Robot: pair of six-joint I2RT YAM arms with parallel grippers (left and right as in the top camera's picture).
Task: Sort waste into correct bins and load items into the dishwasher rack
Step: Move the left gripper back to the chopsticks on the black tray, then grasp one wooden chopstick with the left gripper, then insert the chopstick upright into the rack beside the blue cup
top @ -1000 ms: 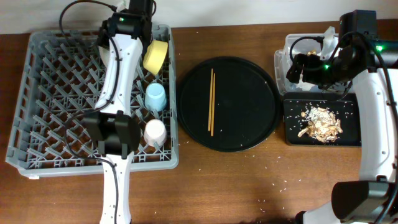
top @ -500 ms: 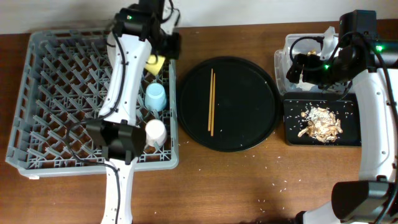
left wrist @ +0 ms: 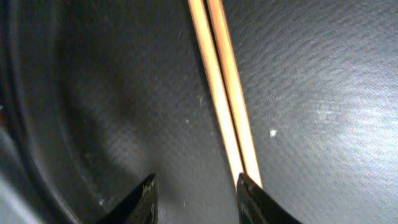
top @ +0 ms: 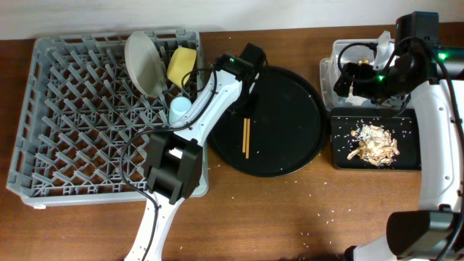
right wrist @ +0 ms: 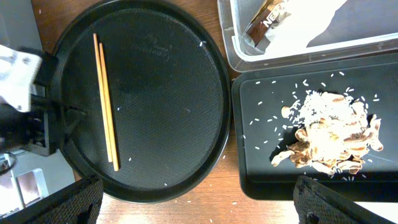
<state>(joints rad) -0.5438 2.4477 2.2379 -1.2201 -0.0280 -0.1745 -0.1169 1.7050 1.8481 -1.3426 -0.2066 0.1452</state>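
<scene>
Hovering low over the round black tray [left wrist: 323,124], the left hand [left wrist: 198,200] is spread and empty. The chopsticks [left wrist: 222,93] run up the frame from just beside its right-side fingertip, off centre in the gap. Loading looks to be the step in hand: the plate [top: 143,64], yellow bowl [top: 181,65] and blue cup [top: 180,109] already sit at the upper right of the dishwasher rack [top: 72,130]. Next, I judge, the hand must shift to straddle both sticks, lower and close. At the right of the bench, the right hand [right wrist: 199,208] hangs wide open above the clear tub [top: 333,54] and the black rectangular tray [top: 341,156], which holds the food bits [top: 373,143].
</scene>
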